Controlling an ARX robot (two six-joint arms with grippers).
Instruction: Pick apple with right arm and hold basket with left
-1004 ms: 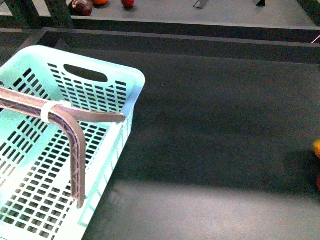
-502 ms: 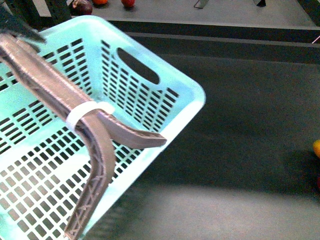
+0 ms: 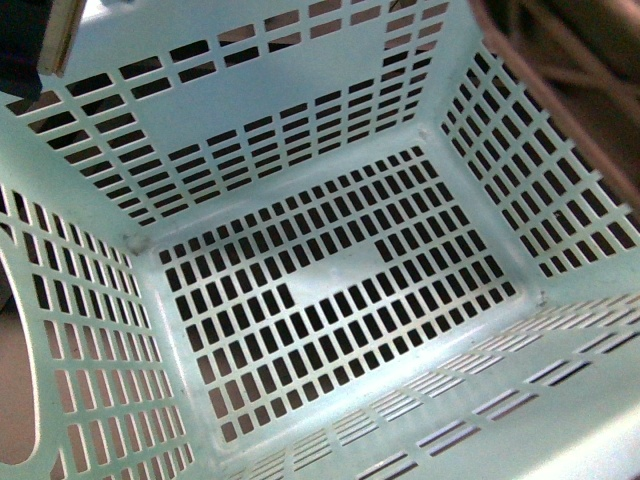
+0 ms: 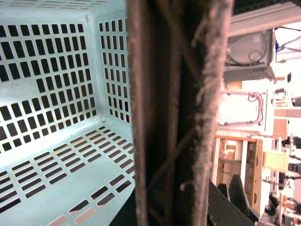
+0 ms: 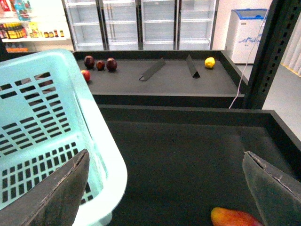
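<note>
The pale mint-green slotted plastic basket (image 3: 250, 95) fills the front view. The right gripper (image 5: 165, 153) is wide open and empty. Whether the left gripper grips the brown ribbed handle (image 4: 141, 117), I cannot tell.

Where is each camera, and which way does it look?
Front: on the body, facing forward; inside of the basket fills it; no arm clearly shows.
Left wrist: on the left arm, against the basket's handle; left gripper unclear.
Right wrist: on the right arm, looking across the table between the fingers of the open right gripper.
Shared: all see the basket.
</note>
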